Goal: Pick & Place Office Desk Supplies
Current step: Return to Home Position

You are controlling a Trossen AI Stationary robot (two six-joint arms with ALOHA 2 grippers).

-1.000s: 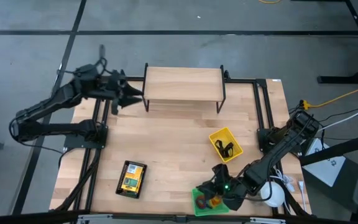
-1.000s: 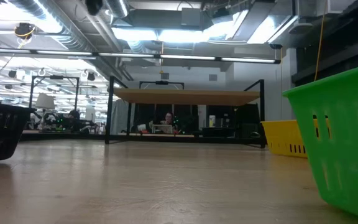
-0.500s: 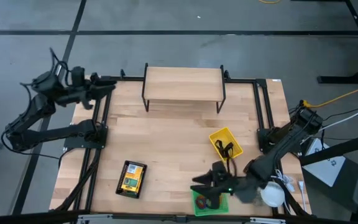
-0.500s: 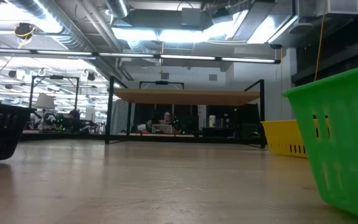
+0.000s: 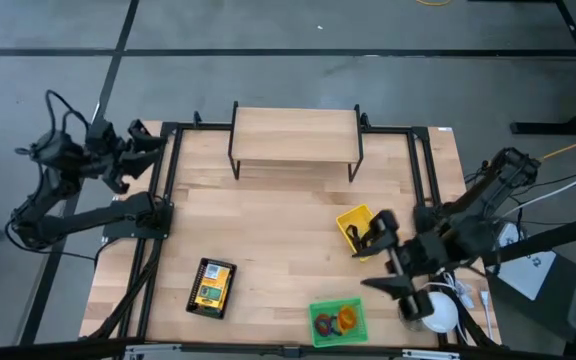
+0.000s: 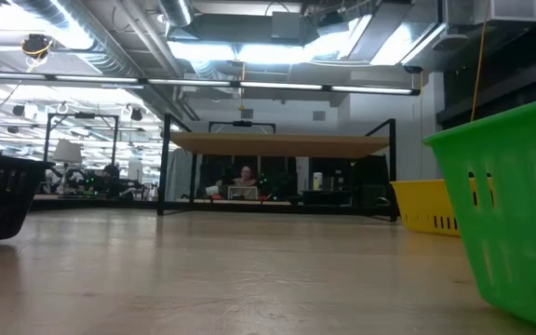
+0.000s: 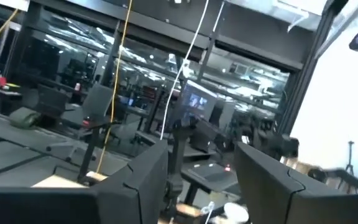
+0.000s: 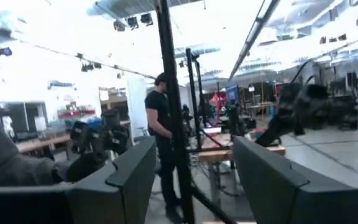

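My left tool point(image 5: 144, 148) hangs half open over the left edge of the table point(image 5: 268, 225), and my right tool point(image 5: 376, 258) hangs half open just beside the yellow bin point(image 5: 352, 215).

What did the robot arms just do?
The right gripper left the green bin and drew back rightward, open and empty. The left gripper pulled back to the table's left edge. The yellow bin, green bin and yellow box stayed put.

Even overhead light covers the worktop point(image 5: 268, 230), shadows faint. Ceiling lamps point(image 6: 231, 46) glare in the low view; the right wrist view burns white behind the dark right jaws.
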